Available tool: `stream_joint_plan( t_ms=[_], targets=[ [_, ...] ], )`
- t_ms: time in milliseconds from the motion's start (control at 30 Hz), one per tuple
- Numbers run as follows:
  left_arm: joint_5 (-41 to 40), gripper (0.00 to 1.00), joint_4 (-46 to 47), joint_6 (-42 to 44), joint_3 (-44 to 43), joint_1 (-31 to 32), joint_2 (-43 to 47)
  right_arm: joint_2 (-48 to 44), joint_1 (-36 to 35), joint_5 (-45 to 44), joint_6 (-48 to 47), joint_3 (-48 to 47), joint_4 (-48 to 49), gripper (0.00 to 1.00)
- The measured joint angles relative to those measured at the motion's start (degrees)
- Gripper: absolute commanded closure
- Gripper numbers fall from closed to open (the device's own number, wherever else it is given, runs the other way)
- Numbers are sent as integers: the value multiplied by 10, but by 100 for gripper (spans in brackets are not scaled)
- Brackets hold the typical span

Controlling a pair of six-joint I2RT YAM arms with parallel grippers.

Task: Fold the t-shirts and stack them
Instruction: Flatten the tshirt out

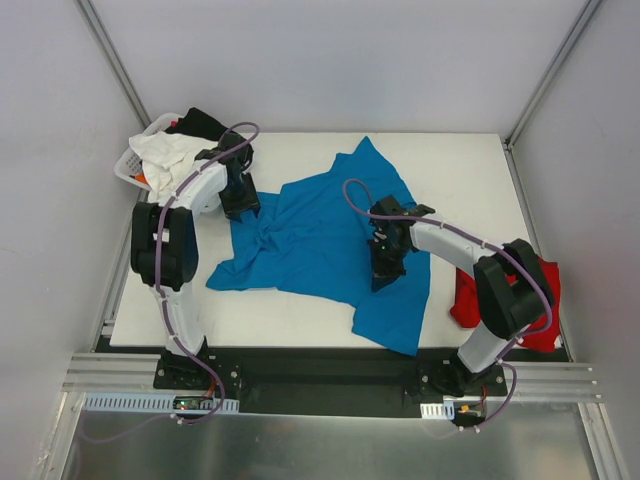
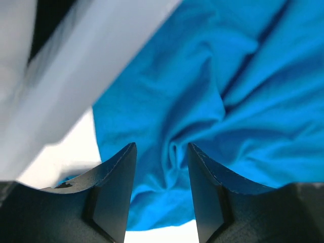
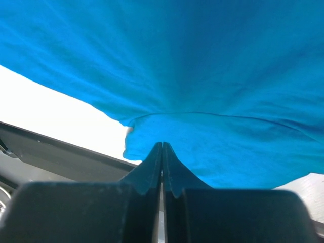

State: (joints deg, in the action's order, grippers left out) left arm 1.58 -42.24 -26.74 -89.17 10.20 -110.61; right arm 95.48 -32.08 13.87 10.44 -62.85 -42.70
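We see the blue t-shirt (image 1: 310, 245), soft matt creased cloth, the red t-shirt (image 1: 466, 300), matt cloth, our table (image 1: 250, 312), smooth white, left gripper (image 2: 162, 147) fingers (image 2: 114, 197), matt black plastic

t-shirt (image 1: 320, 240) centre of table (image 1: 260, 318), second t-shirt (image 1: 463, 300) right

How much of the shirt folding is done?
Nothing is folded yet. The blue t-shirt lies crumpled on the table. The right fingers are shut above it; the left fingers straddle a wrinkle, open. The red t-shirt sits heaped at the table's right edge. Both folds and stacking remain.
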Motion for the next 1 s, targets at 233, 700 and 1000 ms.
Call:
stream_joint_plan(
  t_ms=[233,700,1000],
  targets=[
    [-35,54,-4,12,-43,-1,-50,0,-8,0,2,-1,0,99],
    [-6,79,-13,8,-189,-17,-57,6,-10,1,-1,-16,-9,99],
    [-78,50,-66,-13,-197,-58,-54,-14,-12,-7,-2,3,-20,99]
  ],
)
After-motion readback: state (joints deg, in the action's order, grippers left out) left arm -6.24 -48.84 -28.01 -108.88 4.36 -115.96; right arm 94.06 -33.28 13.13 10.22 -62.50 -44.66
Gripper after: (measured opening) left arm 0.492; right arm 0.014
